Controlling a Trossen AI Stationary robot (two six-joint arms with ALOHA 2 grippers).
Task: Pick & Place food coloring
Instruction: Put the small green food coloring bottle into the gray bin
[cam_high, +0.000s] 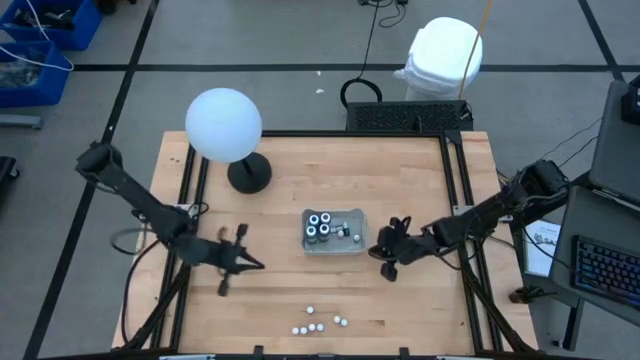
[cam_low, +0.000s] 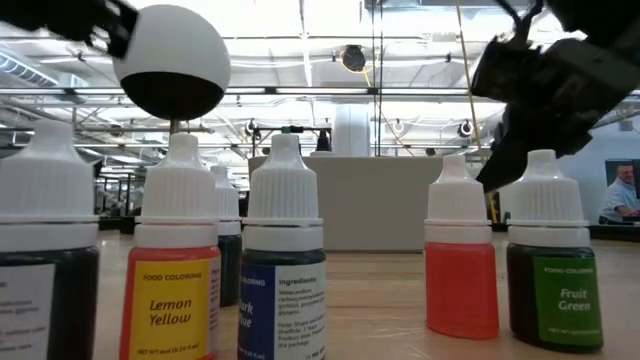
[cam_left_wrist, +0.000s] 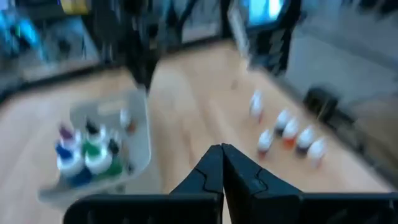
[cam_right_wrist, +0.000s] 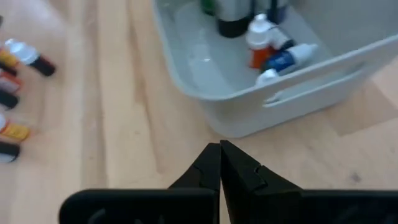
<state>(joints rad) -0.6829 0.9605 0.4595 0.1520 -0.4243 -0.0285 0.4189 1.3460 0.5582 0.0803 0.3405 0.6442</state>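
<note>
Small white-capped food coloring bottles (cam_high: 315, 324) standing in a loose cluster near the wooden table (cam_high: 420, 300)'s front edge, others sitting and lying inside the clear rectangular plastic tray (cam_high: 333, 248) mid-table. Left gripper (cam_high: 243, 262) hovering left of the tray, fingers pressed together, empty. Right gripper (cam_high: 384, 252) hanging just right of it, likewise closed.

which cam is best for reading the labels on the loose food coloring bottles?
Low view: the row of bottles stands close-up, Lemon Yellow and Fruit Green readable. High view shows white dots; both wrist views show them small or cut off, unreadable.
</note>
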